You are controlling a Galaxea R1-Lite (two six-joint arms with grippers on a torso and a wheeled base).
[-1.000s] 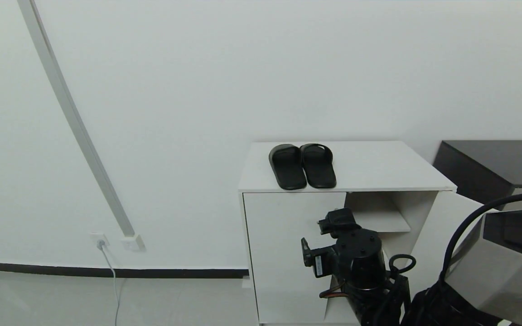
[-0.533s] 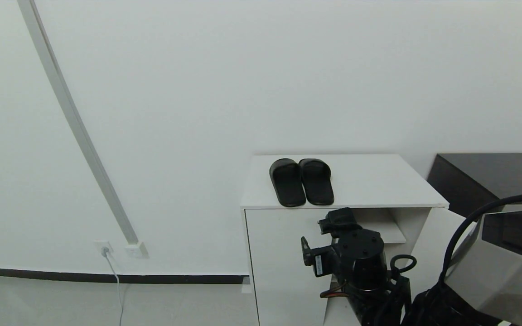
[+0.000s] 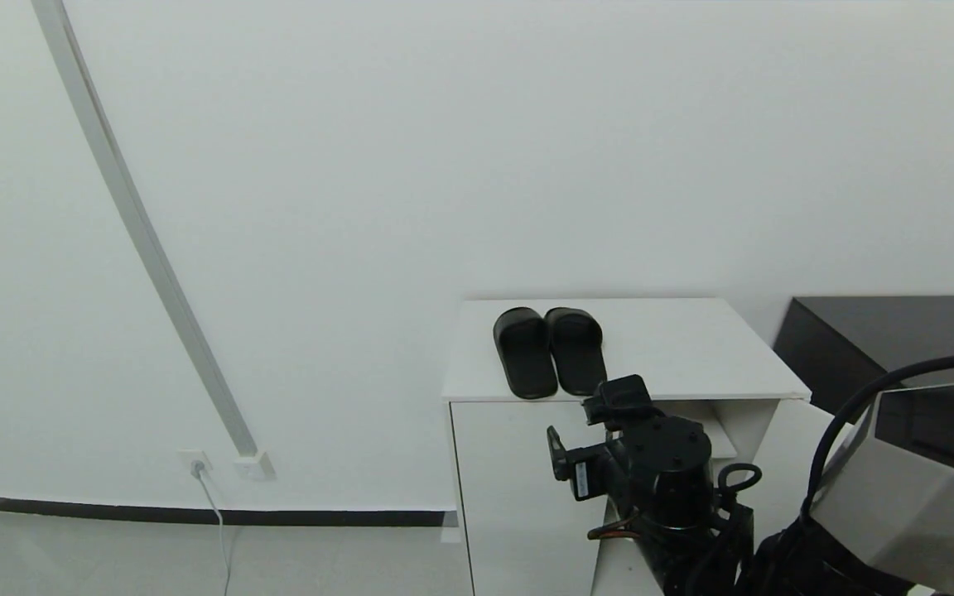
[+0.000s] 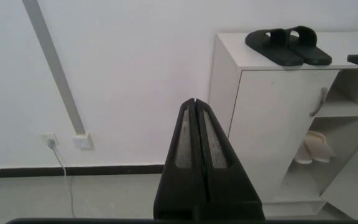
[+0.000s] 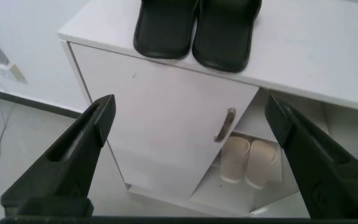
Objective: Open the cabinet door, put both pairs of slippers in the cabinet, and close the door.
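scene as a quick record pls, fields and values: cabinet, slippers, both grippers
cabinet: white cabinet against the wall; right side open with shelves exposed
left door: left door closed
black slippers: black slippers side by side on the cabinet top
beige slippers: beige slippers inside, on a low shelf
left gripper: left gripper shut, empty, apart from the cabinet
right gripper: right gripper open, empty, in front of the cabinet, below the black pair
task state: one pair in, one pair on top, door not yet closed

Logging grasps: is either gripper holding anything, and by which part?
Nothing. The left gripper is shut empty; the right gripper is open, not touching the black slippers.
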